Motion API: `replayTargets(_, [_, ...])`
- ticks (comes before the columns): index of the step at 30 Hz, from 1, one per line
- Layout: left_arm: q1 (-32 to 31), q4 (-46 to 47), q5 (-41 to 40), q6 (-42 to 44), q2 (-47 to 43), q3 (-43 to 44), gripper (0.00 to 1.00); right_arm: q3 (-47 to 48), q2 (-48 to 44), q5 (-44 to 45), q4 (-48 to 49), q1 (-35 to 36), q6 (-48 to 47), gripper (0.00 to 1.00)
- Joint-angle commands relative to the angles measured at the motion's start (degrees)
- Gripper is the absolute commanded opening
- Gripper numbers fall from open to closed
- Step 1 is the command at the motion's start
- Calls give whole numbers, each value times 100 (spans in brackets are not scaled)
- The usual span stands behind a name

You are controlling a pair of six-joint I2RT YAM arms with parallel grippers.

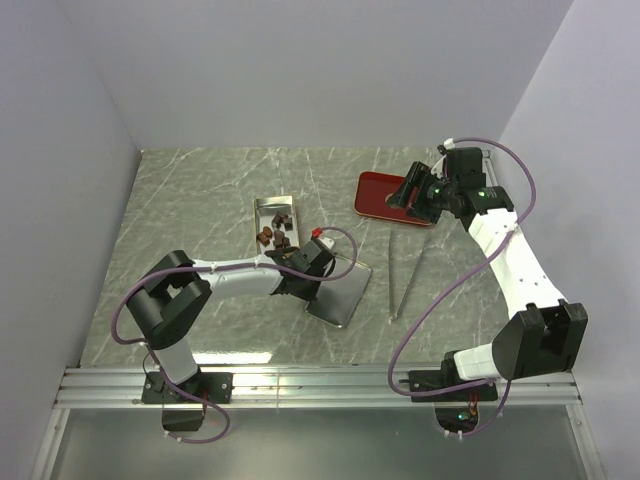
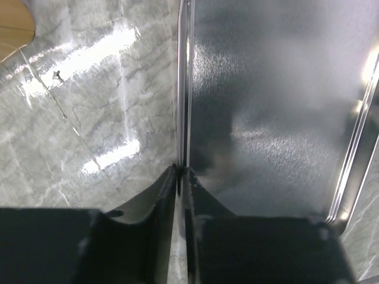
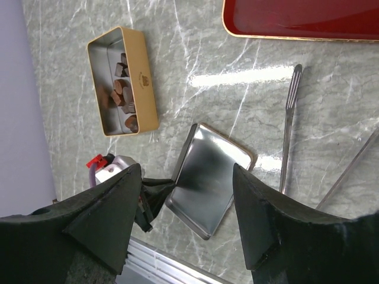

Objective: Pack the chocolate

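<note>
The left gripper [image 2: 182, 173] pinches the thin rim of a shiny rectangular metal lid [image 2: 266, 118].
The lid seems tilted; lumpy brown chocolate [image 3: 121, 94] sits in a gold rectangular tin [image 3: 145, 83]; the right gripper [image 3: 185, 171] gapes empty.

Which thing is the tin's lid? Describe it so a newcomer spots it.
On the marble table, find the gold tin holding chocolate. Just nearer the arms sits the lid: a shiny metal rectangle, empty, its edge pinched by the left gripper.
</note>
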Motion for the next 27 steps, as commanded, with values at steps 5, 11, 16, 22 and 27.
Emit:
replayTargets(5, [-22,-352,49,127,341,86,0,-111,-118,-49,273,-43,56,70])
replayTargets(11, [-22,-615,-4,171,131,340,0,-94,-135,29,238,-43,-23,70])
replayTargets(16, [-31,-993,-206,179,-195,850,0,73,-179,100,133,-78,-93,70])
replayTargets(22, [-22,-1441,-417,250,-195,1702,0,425,-162,38,-16,-158,-137,70])
replayTargets(27, [-5,-1582,-557,84,-195,1984,0,723,-319,-32,-51,-289,-102,70])
